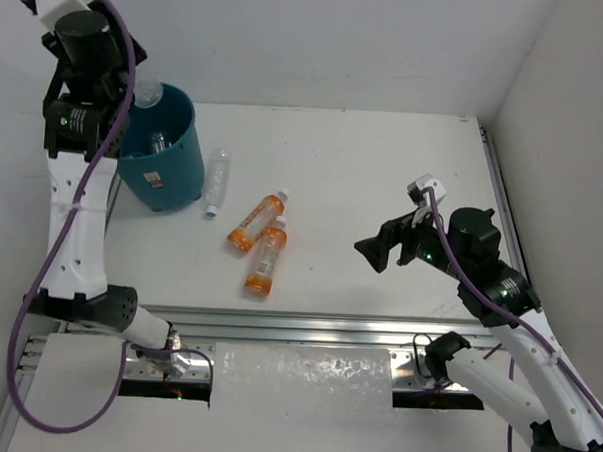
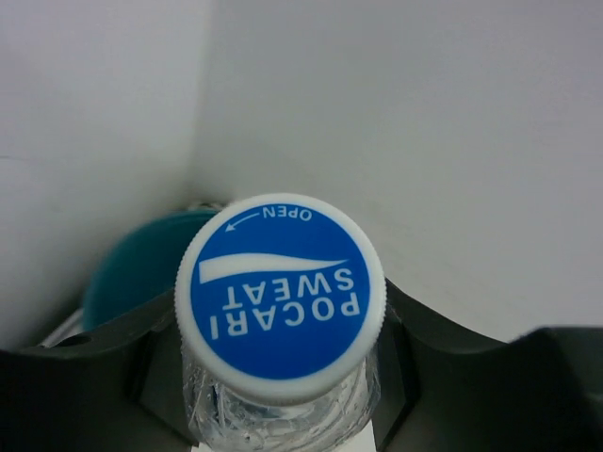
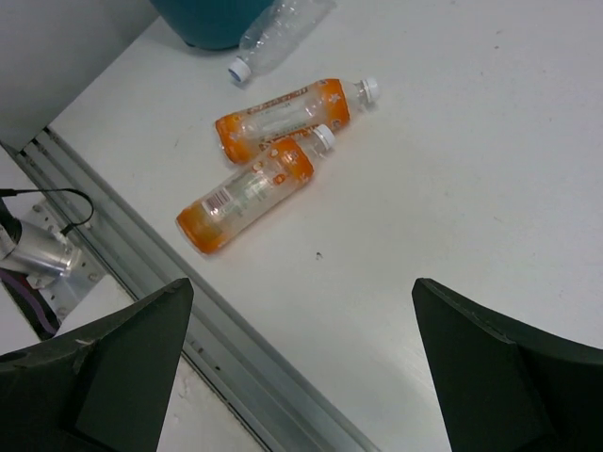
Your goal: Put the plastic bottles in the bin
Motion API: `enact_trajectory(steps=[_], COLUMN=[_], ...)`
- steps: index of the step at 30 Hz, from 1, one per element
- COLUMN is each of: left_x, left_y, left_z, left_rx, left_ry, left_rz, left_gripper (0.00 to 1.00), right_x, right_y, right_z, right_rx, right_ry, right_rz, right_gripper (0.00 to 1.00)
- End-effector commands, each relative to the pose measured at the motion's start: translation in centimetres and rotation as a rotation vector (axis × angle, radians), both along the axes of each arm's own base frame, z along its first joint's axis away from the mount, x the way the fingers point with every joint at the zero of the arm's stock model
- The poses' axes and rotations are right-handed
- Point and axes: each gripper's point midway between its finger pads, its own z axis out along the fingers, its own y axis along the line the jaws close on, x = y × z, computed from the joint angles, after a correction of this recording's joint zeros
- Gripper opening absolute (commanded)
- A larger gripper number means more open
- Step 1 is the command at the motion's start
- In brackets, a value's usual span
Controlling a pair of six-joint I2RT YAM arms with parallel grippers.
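My left gripper [image 1: 130, 91] is raised over the teal bin [image 1: 190, 146] and is shut on a clear bottle [image 1: 148, 93]. In the left wrist view the bottle's blue "Pocari Sweat" cap [image 2: 280, 297] fills the space between the fingers [image 2: 113, 363], with the bin [image 2: 132, 273] behind. Another clear bottle [image 1: 157, 140] lies inside the bin. A clear bottle [image 1: 216, 182] lies on the table right of the bin, and two orange bottles [image 1: 257, 221] [image 1: 267, 260] lie near it. My right gripper [image 1: 378, 251] is open and empty, hovering right of them. Its view shows both orange bottles [image 3: 283, 118] [image 3: 250, 193].
An aluminium rail [image 1: 307, 321] runs along the table's near edge, with a clear plastic sheet [image 1: 305, 381] below it. Walls close the back and the right side. A purple cable [image 1: 123, 68] hangs beside the left arm.
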Motion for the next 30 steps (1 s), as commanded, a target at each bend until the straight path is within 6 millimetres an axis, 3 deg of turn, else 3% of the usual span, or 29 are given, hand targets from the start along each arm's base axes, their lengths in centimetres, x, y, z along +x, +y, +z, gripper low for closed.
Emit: enact_trajectory(steps=[1,3,5,7,8,9,11,17,19,20,22,23,25,26,27,28,29,30], left_x=[2.1,3.9,5.9,7.0,7.6,7.9,8.0,6.8,6.7,6.8,7.3,7.6,9.3,9.6,11.2,11.8,12.1,13.3], left_y=[5.2,7.1,7.7,7.8,7.5,7.2,6.4,3.8,1.6,-1.3,-5.4,-9.3,-12.7,-15.4,-16.6,-17.6,-18.5,-19.2], left_z=[-4.7,-6.7,-8.7,-9.5,-10.3,-10.5,-10.3,-6.2,-6.0,-5.7,-5.7,-6.4,-9.5,-10.3,-13.9,-15.6,-15.4,-18.6], left_rx=[0.022,0.015,0.004,0.006,0.004,0.000,-0.009,0.110,0.117,0.128,0.158,0.178,0.226,0.255,0.309,0.339,0.358,0.400], left_ry=[0.166,0.211,0.245,0.261,0.277,0.279,0.266,0.209,0.219,0.211,0.206,0.215,0.287,0.304,0.399,0.442,0.440,0.512], left_rz=[0.126,0.160,0.148,0.130,0.109,0.088,0.043,0.063,0.022,-0.050,-0.142,-0.232,-0.263,-0.300,-0.289,-0.292,-0.272,-0.272], left_gripper=[0.05,0.08,0.13,0.25,0.35,0.70,0.98,1.00,1.00,1.00,1.00,1.00,1.00,1.00,1.00,1.00,1.00,1.00], right_x=[0.1,-0.2,-0.5,-0.8,-0.8,-0.9,-1.1,-1.1,-1.1,-1.1,-1.1,-1.0,-0.9,-0.9,-1.1,-1.2,-1.3,-1.5], right_y=[-0.7,-0.7,-0.5,-0.4,-0.4,-0.4,-0.3,-0.1,-0.1,-0.1,-0.1,-0.1,0.0,0.0,0.2,0.3,0.3,0.5], right_z=[1.3,1.4,1.4,1.3,1.3,1.3,1.3,1.0,0.9,0.9,0.7,0.6,0.5,0.5,0.5,0.5,0.7,0.5], right_rx=[-0.004,-0.001,0.004,0.008,0.008,0.009,0.008,0.005,0.003,0.005,0.006,0.007,0.016,0.018,0.028,0.035,0.041,0.044], right_ry=[-0.036,-0.037,-0.038,-0.037,-0.038,-0.039,-0.036,-0.027,-0.027,-0.026,-0.024,-0.025,-0.020,-0.020,-0.013,-0.012,-0.016,-0.010], right_rz=[-0.029,-0.027,-0.006,0.006,0.011,0.014,0.027,0.038,0.033,0.034,0.032,0.027,0.025,0.028,0.034,0.041,0.047,0.056], right_gripper=[0.99,0.99,0.99,0.99,0.99,0.99,0.99,0.99,0.99,0.99,0.99,0.99,0.99,0.99,0.99,0.99,0.99,0.99])
